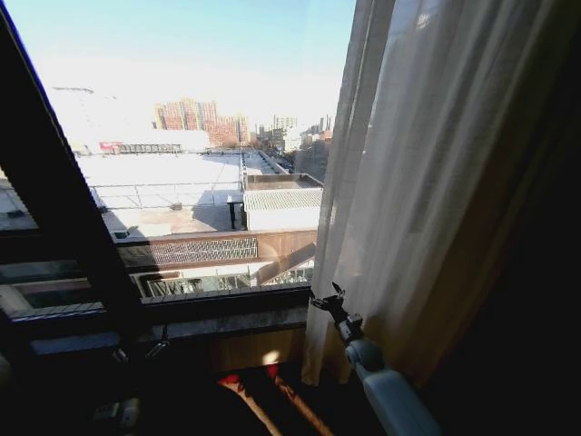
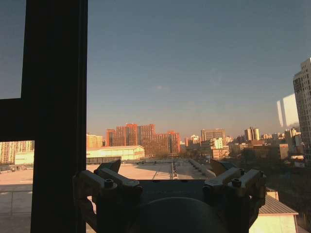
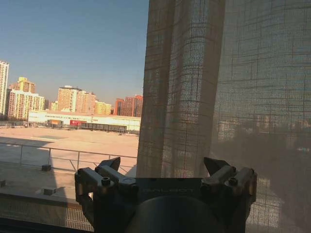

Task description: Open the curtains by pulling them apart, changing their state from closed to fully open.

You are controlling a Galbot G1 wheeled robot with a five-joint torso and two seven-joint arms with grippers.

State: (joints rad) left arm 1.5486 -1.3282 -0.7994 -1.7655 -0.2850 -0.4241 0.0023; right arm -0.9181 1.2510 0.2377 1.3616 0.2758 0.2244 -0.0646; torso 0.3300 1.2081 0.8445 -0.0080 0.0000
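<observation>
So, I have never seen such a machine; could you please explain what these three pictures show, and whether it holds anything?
It is a wheeled robot with two arms, each ending in a claw. The head camera looks at a window with a dark window frame. The sheer cream pleated curtain hangs on the right side; the glass to its left is uncovered. The right claw reaches up to the curtain's inner edge. The other two pictures come from cameras on the wrists. The right wrist one shows its open claw in front of the curtain, holding nothing. The left wrist one shows the open left claw facing bare glass and city buildings.
</observation>
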